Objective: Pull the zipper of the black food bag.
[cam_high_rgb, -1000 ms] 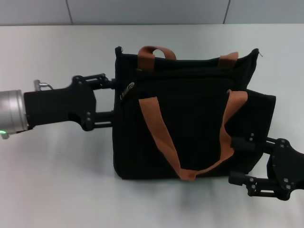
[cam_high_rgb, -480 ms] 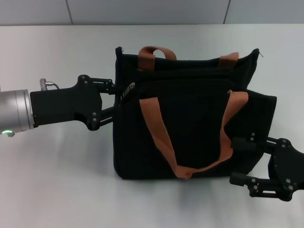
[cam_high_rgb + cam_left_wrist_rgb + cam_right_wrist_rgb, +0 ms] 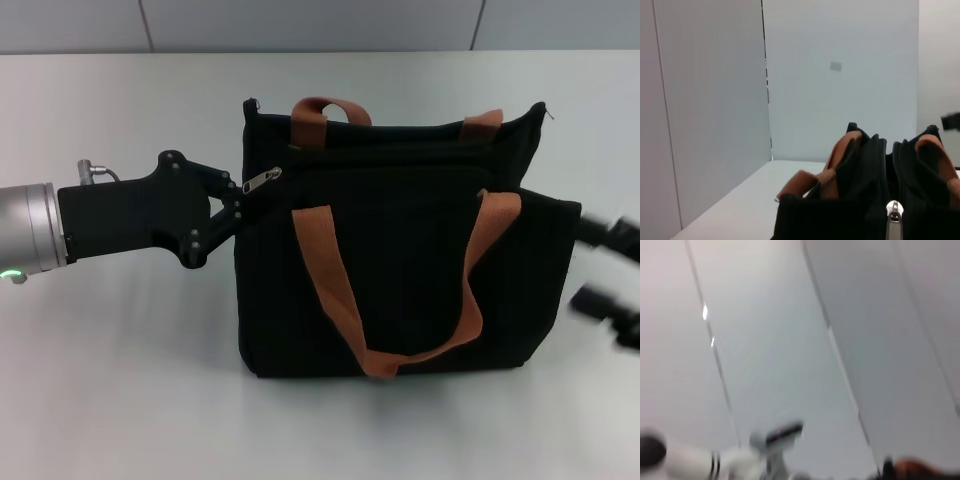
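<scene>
The black food bag point(image 3: 410, 270) stands upright on the white table, with its two orange-brown handles point(image 3: 335, 290) across the top face. The silver zipper pull point(image 3: 262, 180) sits at the bag's upper left corner, at the left end of the zip line. My left gripper point(image 3: 238, 195) reaches in from the left and its fingers are pinched together on the end of the pull. The left wrist view shows the pull point(image 3: 894, 220) close up on the bag point(image 3: 860, 200). My right gripper point(image 3: 602, 268) is open, blurred, just off the bag's right edge.
The white table point(image 3: 120, 380) extends around the bag on all sides. A grey panelled wall point(image 3: 300, 25) runs along the table's back edge. The right wrist view shows mostly blurred wall panels point(image 3: 790, 340).
My left gripper's fingers closed together onto the zipper pull, which now points left. My right gripper left the bag's lower right corner and moved up and to the right.
</scene>
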